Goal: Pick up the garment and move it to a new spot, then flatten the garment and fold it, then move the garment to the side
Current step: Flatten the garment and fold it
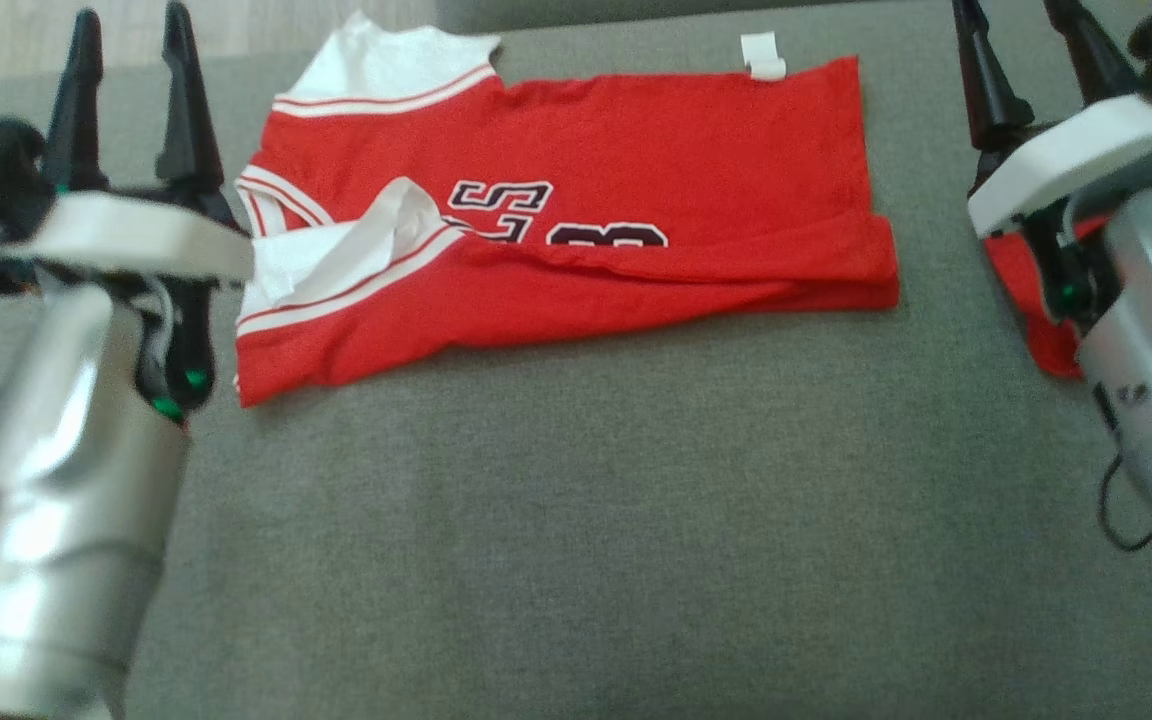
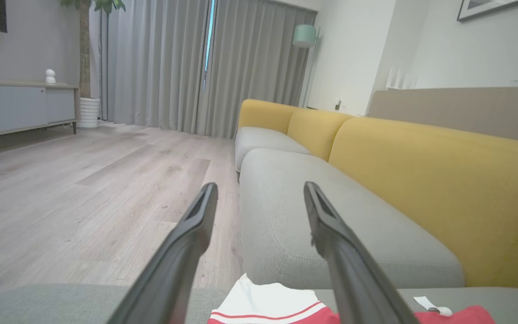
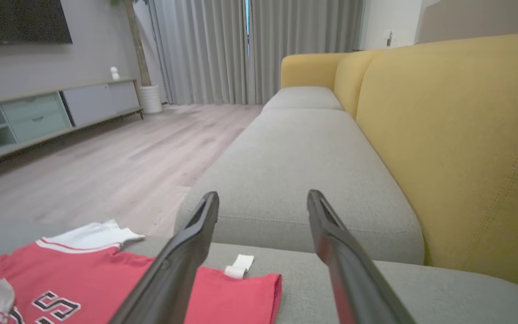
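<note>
- Left pincer and right pincer: nearest the head camera, fingers spread, holding nothing.
- Garment: red jersey lying folded once on the grey sofa seat between them.
- Judged remaining: further folding, then moving it aside.

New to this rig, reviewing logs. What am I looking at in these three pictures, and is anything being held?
It is a wheeled robot with two arms. The head camera looks down at a grey sofa seat. On it lies a red and white jersey, folded over once. The left claw and right claw stand either side of it, both open and holding nothing. The other two pictures come from wrist cameras looking along each claw's fingers: left, right, past the jersey towards the yellow backrest.
</note>
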Motion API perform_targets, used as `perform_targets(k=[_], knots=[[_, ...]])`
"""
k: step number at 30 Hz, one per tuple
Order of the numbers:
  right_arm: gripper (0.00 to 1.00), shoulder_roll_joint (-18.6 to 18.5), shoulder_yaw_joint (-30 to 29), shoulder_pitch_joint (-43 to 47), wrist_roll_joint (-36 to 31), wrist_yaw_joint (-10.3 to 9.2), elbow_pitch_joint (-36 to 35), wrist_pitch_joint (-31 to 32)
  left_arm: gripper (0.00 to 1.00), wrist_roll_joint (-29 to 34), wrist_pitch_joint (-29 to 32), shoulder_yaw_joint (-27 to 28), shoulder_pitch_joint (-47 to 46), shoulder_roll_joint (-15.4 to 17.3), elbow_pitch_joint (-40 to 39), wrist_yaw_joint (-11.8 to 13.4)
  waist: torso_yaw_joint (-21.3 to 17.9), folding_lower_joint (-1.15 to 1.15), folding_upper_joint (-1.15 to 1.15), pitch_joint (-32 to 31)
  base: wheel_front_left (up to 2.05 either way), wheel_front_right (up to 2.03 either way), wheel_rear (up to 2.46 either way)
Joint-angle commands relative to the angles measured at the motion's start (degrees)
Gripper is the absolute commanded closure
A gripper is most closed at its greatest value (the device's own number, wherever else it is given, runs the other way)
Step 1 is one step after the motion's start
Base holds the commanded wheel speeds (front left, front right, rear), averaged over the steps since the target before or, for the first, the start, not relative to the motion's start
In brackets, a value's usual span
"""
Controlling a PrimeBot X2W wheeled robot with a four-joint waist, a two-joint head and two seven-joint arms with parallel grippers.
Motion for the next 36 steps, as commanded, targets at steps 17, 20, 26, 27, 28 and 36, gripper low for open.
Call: perform_targets(k=[17, 20, 26, 27, 28, 36], knots=[[0.0, 15.77, -25.94, 34.95, -21.15, 0.37, -25.46, -0.66, 0.0, 12.09, -0.54, 14.12, 27.43, -11.04, -12.84, 0.42, 0.36, 0.01, 0.0, -5.79, 0.0, 0.0, 0.0], [0.0, 16.1, -25.95, 35.43, -21.74, 0.37, -26.38, -0.66, 0.0, 12.94, -0.54, 14.64, 26.94, -11.3, -10.23, 0.39, -0.04, 0.01, 0.0, -5.22, 0.0, 0.0, 0.0], [0.0, 16.28, -25.15, 34.16, -22.25, 0.37, -26.92, -0.66, 0.0, 13.63, 0.06, 15.07, 23.78, -10.37, -3.9, 1.25, -1.05, 0.01, 0.0, -3.67, 0.0, 0.0, 0.0], [0.0, 16.3, -25.03, 33.83, -22.27, 0.37, -27.03, -0.66, 0.0, 13.64, 0.76, 15.1, 22.99, -10.06, -2.39, 1.46, -1.27, 0.01, 0.0, -3.27, 0.0, 0.0, 0.0], [0.0, 16.31, -24.85, 33.5, -22.29, 0.37, -27.13, -0.66, 0.0, 13.7, 1.55, 15.05, 22.2, -9.73, -0.89, 1.59, -1.53, 0.01, 0.0, -2.85, 0.0, 0.0, 0.0], [0.0, 16.35, -22.98, 31.79, -20.93, 0.37, -28.09, -0.66, 0.0, 13.92, 7.25, 15.65, 16.07, -6.46, 10.98, 4.1, -3.59, 0.01, 0.0, 0.22, 0.0, 0.0, 0.0]])
